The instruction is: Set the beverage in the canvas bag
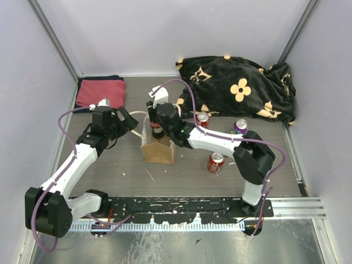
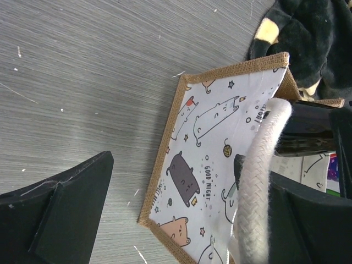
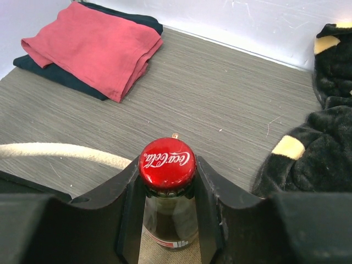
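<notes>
The canvas bag (image 1: 158, 149) stands upright mid-table; its cat-printed panel (image 2: 203, 137) fills the left wrist view. My right gripper (image 3: 168, 184) is shut on the neck of a glass Coca-Cola bottle (image 3: 167, 159) with a red cap and holds it upright inside the bag. Tan canvas shows below the bottle's base. My left gripper (image 2: 181, 220) is open just left of the bag (image 1: 130, 119). A cream rope handle (image 2: 258, 181) lies across its right finger and is pulled outward.
A folded red towel (image 1: 102, 92) lies at the back left. A black flowered blanket (image 1: 236, 88) lies at the back right. Two red cans (image 1: 203, 119) (image 1: 215, 162) and a purple can (image 1: 240, 127) stand right of the bag.
</notes>
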You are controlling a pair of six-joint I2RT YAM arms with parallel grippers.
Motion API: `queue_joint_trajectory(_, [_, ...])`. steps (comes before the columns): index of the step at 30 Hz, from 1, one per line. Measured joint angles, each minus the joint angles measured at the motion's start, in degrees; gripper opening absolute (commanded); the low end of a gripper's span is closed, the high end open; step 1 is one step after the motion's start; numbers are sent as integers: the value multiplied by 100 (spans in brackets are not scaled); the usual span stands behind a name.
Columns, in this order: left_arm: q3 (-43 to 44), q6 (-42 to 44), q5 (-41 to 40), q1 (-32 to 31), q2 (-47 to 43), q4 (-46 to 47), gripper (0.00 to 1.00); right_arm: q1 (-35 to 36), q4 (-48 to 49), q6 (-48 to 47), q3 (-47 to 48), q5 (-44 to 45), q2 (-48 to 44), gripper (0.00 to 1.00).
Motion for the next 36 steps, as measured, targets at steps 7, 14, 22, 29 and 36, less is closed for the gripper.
queue_joint_trajectory(7, [-9, -2, 55, 0, -31, 9, 98, 42, 205, 9, 0, 11, -72, 85])
queue_joint_trajectory(14, [-9, -2, 83, 0, -107, 7, 98, 103, 236, -66, 15, 94, -396, 89])
queue_joint_trajectory(22, [-9, 452, 243, 0, -649, -94, 98, 101, -898, -387, 739, 960, -1119, 91])
queue_joint_trajectory(29, [-22, 903, 372, 0, -1283, -131, 98, -337, -1663, -409, -192, 2050, -3499, 91])
queue_joint_trajectory(36, [-208, 992, 466, 0, -1379, -247, 98, -673, -2623, 240, -1797, 2625, -5222, 91])
